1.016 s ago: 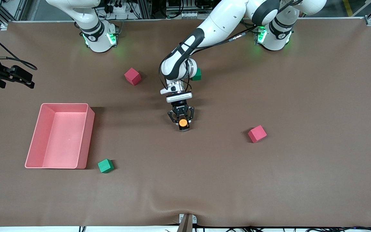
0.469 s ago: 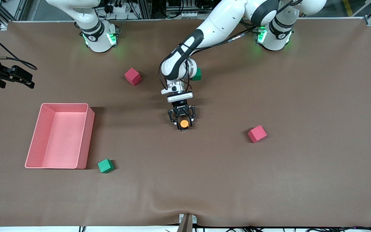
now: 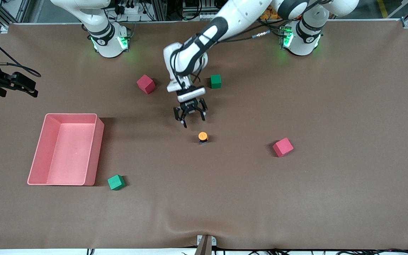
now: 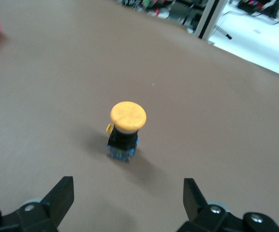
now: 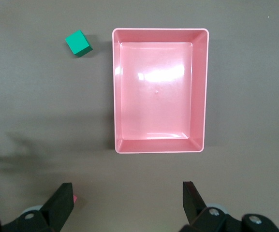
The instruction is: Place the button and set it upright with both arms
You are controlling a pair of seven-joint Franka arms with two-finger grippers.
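The button stands upright on the brown table, orange cap on top, black body and bluish end below. It stands free, touched by nothing. In the left wrist view the button is upright ahead of the fingers. My left gripper is open and empty, raised over the table between the button and the arm bases; its fingers are wide apart in the left wrist view. My right gripper is open and empty, waiting high above the table beside the pink bin.
The pink bin sits toward the right arm's end. One green cube lies by its near corner and another by the left arm's wrist. Red cubes lie near the bases and toward the left arm's end.
My left gripper was closed round the button at the table. It has let go, opened, lifted and drawn back toward the bases. The button stays upright where it was.
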